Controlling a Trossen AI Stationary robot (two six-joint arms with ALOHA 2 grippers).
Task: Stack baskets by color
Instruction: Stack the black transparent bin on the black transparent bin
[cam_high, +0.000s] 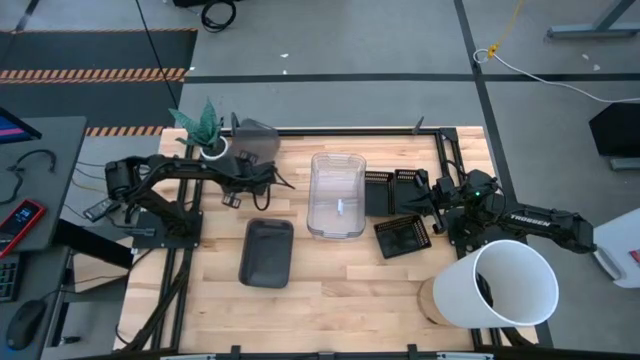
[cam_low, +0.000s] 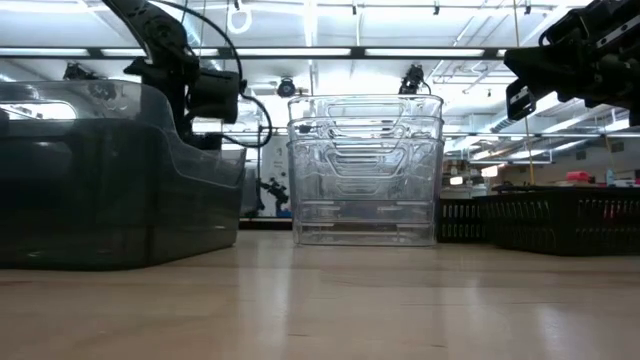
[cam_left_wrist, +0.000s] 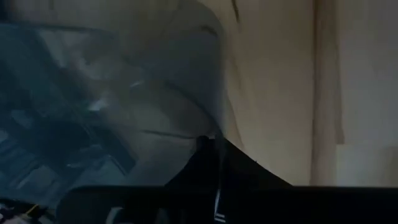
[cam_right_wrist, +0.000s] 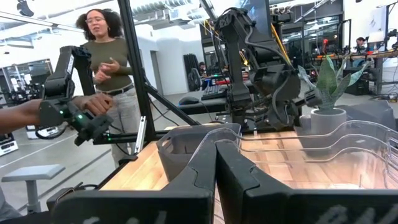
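1. Since the clear baskets (cam_high: 336, 195) already sit nested in one stack at mid-table, that colour looks done, and they serve as the landmark here.
2. Far left of the clear stack, by the plant pot (cam_high: 214, 150), the left gripper (cam_high: 243, 172) has its fingers pinched together on the rim of a smoky grey basket (cam_high: 254, 142); its wrist view shows the dark fingers meeting at the translucent wall (cam_left_wrist: 124, 93).
3. Just left of the clear stack and nearer the front edge, a second grey basket (cam_high: 267, 252) lies alone on the wood. The greys are therefore still apart, and I judge that pairing to be the step in hand.
4. Right of the clear stack, three black slotted baskets (cam_high: 403, 237) lie side by side or askew, none stacked.
5. Further right, the right gripper (cam_high: 428, 203) waits above them with fingers closed on nothing.
6. Beyond it stands the white bucket (cam_high: 508, 285), no part of the sorting.
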